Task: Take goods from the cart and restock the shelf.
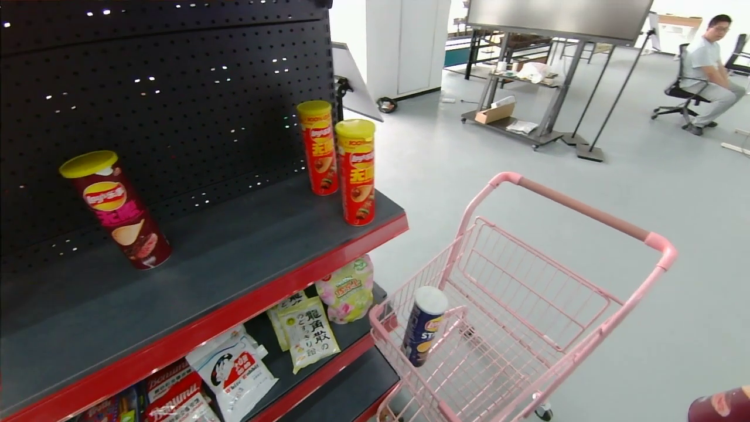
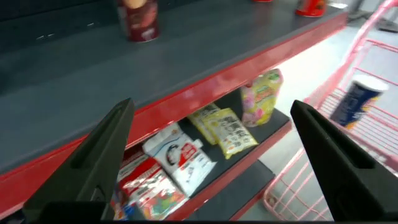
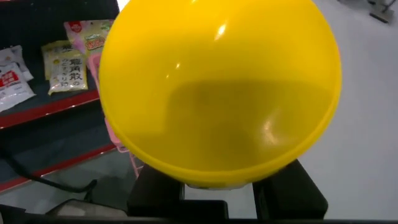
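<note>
A dark red chip can with a yellow lid (image 3: 217, 87) sits in my right gripper (image 3: 217, 194), which is shut on it; its lid faces the wrist camera. The can's dark red body (image 1: 722, 404) shows at the bottom right of the head view, right of the pink cart (image 1: 586, 211). A blue chip can (image 1: 423, 325) with a white lid leans in the cart's front corner. My left gripper (image 2: 211, 106) is open and holds nothing, in front of the shelf's red edge (image 2: 205, 93). On the top shelf (image 1: 234, 258) stand a dark red can (image 1: 117, 208) and two red cans (image 1: 318, 146) (image 1: 355, 171).
Snack bags (image 1: 304, 334) lie on the lower shelf, several of them near its red lip. The shelf's black pegboard back (image 1: 176, 88) rises behind the cans. Open grey floor lies right of the cart; a metal stand (image 1: 527, 117) is farther back.
</note>
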`<state>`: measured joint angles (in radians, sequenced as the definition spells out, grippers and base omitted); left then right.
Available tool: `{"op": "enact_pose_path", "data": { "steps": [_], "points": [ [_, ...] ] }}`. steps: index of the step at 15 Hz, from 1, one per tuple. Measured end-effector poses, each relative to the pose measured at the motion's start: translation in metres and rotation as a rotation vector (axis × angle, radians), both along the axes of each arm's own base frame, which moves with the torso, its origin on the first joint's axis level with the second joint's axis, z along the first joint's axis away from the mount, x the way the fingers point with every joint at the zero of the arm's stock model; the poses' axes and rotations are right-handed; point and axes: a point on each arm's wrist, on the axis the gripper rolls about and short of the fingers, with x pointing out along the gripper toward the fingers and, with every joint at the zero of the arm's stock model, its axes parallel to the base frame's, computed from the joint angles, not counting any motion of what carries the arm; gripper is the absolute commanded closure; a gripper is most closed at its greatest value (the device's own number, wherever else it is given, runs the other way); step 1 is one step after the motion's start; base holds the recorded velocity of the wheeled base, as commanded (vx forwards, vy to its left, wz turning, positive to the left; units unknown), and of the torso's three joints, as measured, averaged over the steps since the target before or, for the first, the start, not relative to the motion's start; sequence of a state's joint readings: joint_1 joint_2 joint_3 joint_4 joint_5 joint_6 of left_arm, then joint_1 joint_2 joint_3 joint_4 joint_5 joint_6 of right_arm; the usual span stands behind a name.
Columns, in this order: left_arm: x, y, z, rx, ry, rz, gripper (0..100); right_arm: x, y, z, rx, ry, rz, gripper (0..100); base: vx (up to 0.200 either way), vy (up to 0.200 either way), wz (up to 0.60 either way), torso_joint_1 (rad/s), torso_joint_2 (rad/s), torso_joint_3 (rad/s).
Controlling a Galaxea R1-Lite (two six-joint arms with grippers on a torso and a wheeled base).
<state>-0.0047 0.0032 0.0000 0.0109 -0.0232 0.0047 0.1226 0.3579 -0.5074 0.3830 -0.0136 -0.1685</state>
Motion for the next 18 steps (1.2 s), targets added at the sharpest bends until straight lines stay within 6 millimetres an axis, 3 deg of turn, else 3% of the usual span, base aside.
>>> {"op": "enact_pose_path", "data": {
  "steps": [9, 15, 18],
  "points": [
    [0.000, 0.000, 0.000, 0.000, 0.000, 0.000, 0, -0.002, 0.000, -0.001, 0.001, -0.007, 0.005, 100, 0.000, 0.000, 0.60, 0.002, 0.00, 0.002],
    [0.000, 0.000, 0.000, 0.004, -0.001, 0.001, 0, -0.022, -0.003, -0.015, 0.013, -0.103, 0.008, 100, 0.000, 0.000, 0.00, 0.000, 0.00, 0.000],
    [0.000, 0.000, 0.000, 0.005, 0.000, 0.000, 0, -0.031, -0.004, -0.020, 0.027, -0.209, 0.004, 100, 0.200, 0.000, 0.00, -0.009, -0.01, 0.006]
  ]
}}
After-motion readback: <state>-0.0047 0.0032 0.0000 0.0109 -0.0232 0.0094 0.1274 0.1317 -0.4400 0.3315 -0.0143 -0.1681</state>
